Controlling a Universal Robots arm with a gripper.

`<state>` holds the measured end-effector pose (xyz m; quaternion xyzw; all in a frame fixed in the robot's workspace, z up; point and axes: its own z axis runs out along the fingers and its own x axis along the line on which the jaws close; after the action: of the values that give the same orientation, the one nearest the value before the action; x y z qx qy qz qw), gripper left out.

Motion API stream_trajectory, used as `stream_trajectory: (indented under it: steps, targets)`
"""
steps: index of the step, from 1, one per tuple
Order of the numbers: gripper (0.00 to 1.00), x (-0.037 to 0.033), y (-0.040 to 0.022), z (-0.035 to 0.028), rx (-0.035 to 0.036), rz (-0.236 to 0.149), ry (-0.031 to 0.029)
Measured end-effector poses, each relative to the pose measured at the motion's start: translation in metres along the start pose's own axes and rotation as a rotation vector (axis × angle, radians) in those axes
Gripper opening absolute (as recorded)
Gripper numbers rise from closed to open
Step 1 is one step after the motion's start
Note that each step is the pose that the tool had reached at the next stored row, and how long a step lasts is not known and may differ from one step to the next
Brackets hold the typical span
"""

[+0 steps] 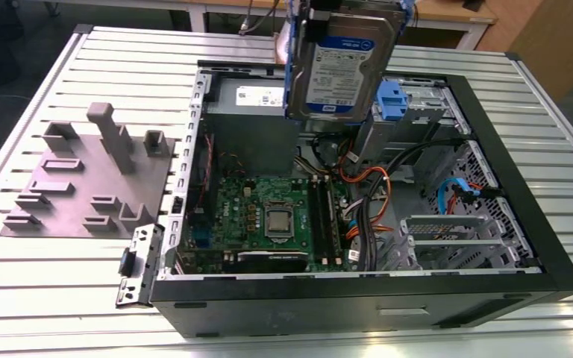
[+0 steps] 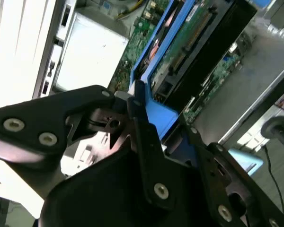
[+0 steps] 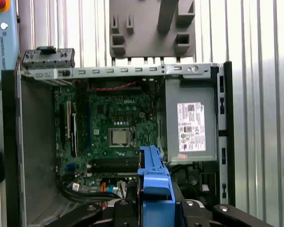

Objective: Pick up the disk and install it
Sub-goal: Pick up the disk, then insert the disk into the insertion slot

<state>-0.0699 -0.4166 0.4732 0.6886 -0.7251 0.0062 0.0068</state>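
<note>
- The disk (image 1: 345, 67) hangs upright in the air over the far end of the open computer case (image 1: 366, 298). Its white-and-blue label faces the exterior view.
- Blue rails run along its edges. In the first wrist view the blue rail (image 3: 154, 182) is seen edge-on over the inside of the case.
- The gripper (image 2: 138, 111) is clamped on the disk. In the second wrist view its black fingers (image 2: 97, 118) press against the blue rail from both sides.
- In the exterior view the disk's lower edge lies between a grey box (image 1: 251, 97) with a white sticker and a blue latch (image 1: 393, 101) on a metal cage (image 1: 431, 104).
- The case lies on its side with the green circuit board (image 1: 266, 216) in view, and orange and black cables (image 1: 366, 183) beside the board.
- The case rests on a ribbed metal table (image 1: 57, 283).
- A grey block (image 1: 87, 179) with upright pegs sits on the table, beside the case on the exterior view's left.
</note>
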Motion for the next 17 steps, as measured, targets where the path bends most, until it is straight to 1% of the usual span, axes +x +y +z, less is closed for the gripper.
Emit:
stream_trajectory:
  steps: [8,17]
  targets:
    - [0.36,0.0000,0.0004,0.0001,0.0002,0.000,-0.0001]
    - [0.36,0.0002,0.0036,0.0001,0.0002,0.000,-0.0001]
